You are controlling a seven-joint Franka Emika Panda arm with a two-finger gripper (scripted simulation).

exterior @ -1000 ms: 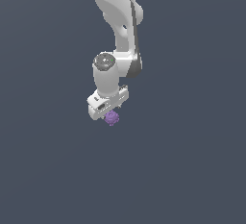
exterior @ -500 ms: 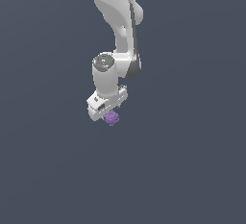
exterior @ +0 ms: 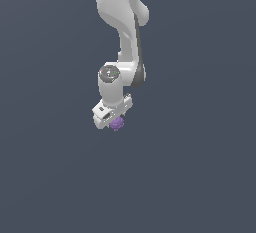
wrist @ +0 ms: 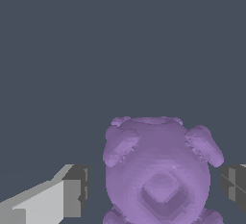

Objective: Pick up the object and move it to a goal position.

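**A:** Start with the exterior view. Where does the object (exterior: pixel 117 123) sit against the gripper (exterior: pixel 113 118)?

**B:** Right under the white hand, peeking out at its lower edge, a shade toward the exterior view's right of the hand's middle. It is tiny next to the hand. The arm (exterior: pixel 122 22) comes down from the top of the picture, so the claw points downward at it. I can't make out the fingers there, and the plain grey ground gives no clue whether the lump rests on it or hangs above it.

**A:** And the wrist view?

**B:** The purple lump (wrist: pixel 158 170) fills the space between the two fingertips. One finger (wrist: pixel 72 192) stands on one side of it, the other finger (wrist: pixel 234 182) just shows at the picture's edge on the opposite side. A thin strip of background is visible between each pad and the lump, so I read the jaws as apart, straddling it, not pressing on it.

**A:** Does it have a long axis to line up with?

**B:** Not really. It is roughly round, with small knobs sticking out, so no direction looks better than another. What counts, I'd judge, is that it lies centred in the gap, slightly nearer the finger at the edge.

**A:** So the next move?

**B:** Probably closing straight in. A knob could catch a pad first and nudge it sideways. No goal marker is visible in either view.
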